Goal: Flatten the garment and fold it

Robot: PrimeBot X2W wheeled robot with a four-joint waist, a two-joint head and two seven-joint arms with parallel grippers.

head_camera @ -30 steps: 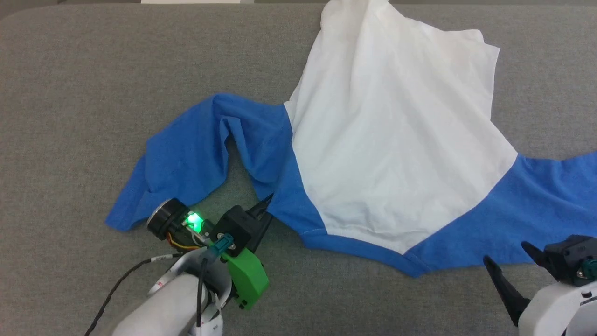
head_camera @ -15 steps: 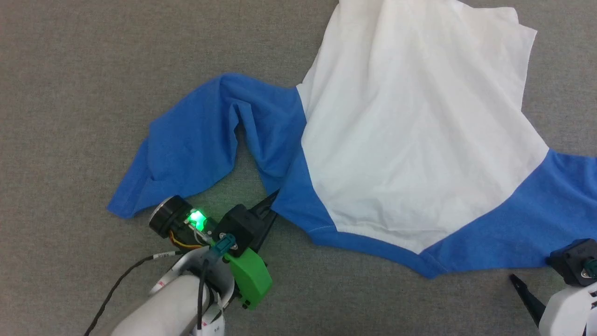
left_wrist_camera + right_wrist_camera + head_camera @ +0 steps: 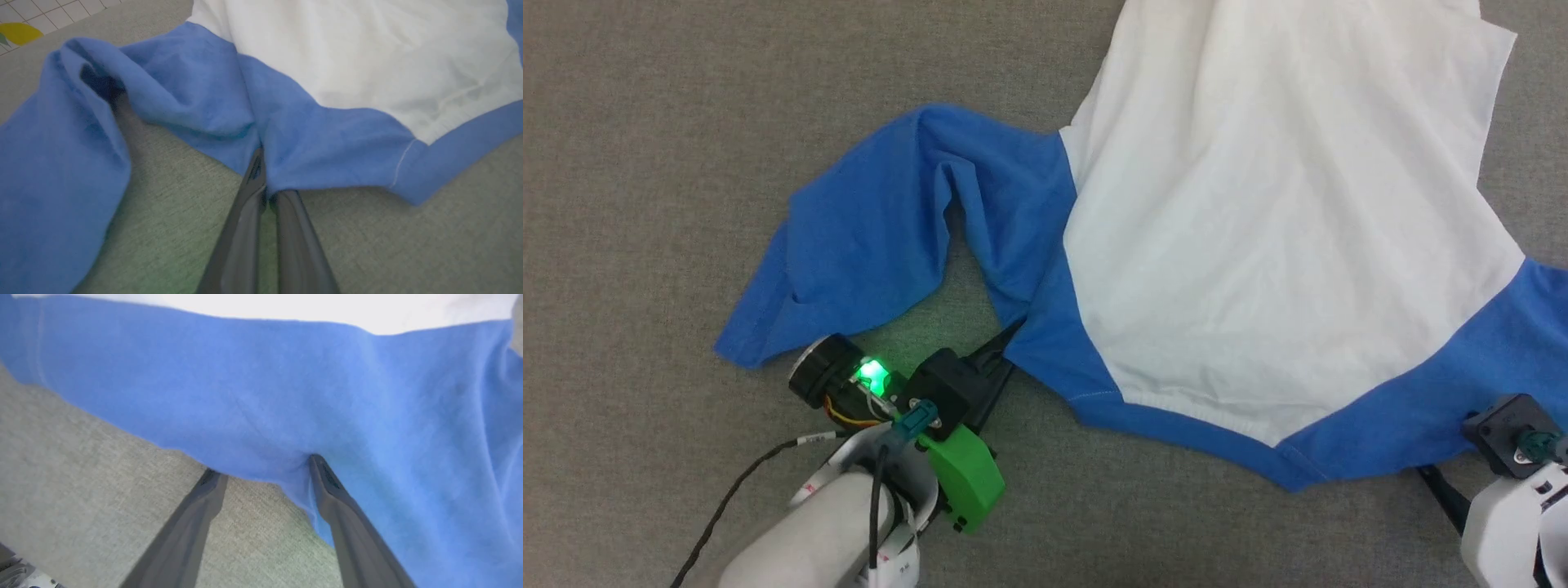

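The garment [image 3: 1282,229] lies on the grey table, its white body spread toward the upper right and wrinkled. One blue sleeve [image 3: 866,237] is bent double at the left; the other blue sleeve [image 3: 1503,359] runs off the right edge. My left gripper [image 3: 1007,347] is shut on the garment's blue edge where that left sleeve meets the body; the left wrist view shows the left gripper [image 3: 263,183] pinching the cloth. My right gripper [image 3: 1441,447] is open at the right sleeve's near edge. In the right wrist view the right gripper [image 3: 263,465] straddles that edge, one fingertip under the cloth, one on top.
The grey cloth-covered table [image 3: 645,122] stretches bare to the left of and in front of the garment. In the left wrist view, a white grid backdrop with a yellow mark [image 3: 20,32] shows beyond the table's far edge.
The head camera has shifted, so the whole picture slid up and right. My right gripper has moved down to the right sleeve's edge and now straddles it. The left gripper keeps its hold.
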